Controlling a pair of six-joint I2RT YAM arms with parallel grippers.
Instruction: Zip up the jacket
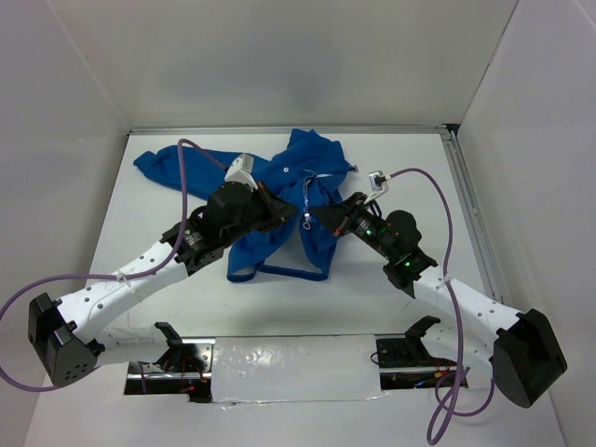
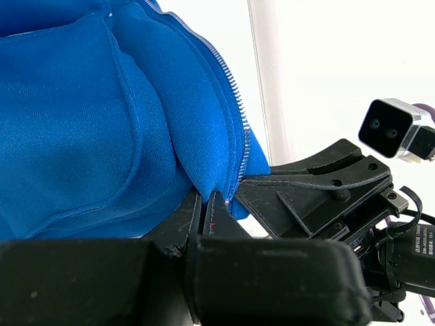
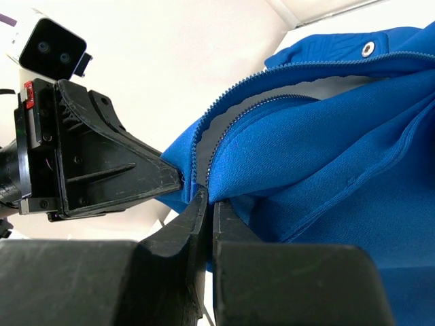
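White table top noted, boxed in by plain white wall panels at the back and both sides. One metal rail is seen along the table's right edge, and one shiny strip lies across the near edge between the arm bases. One jacket is counted: royal blue, crumpled in the far middle of the table. One sleeve is thrown out toward the far left, and the hem lies nearest the arms. Two arms are counted, each with one purple cable looped off it. Two grippers are counted, brought tip to tip over the jacket's front opening. The left gripper is closed, and its fingers are seen pinching the blue front edge just beside the pale zipper teeth. The right gripper is likewise closed. In its own wrist view the facing edge is pinched where two rows of teeth run together. Grey lining is seen between those rows, which stand parted above the grip. One metal snap is noted near the collar. Each wrist view shows the other gripper's tip almost touching its own fingers.
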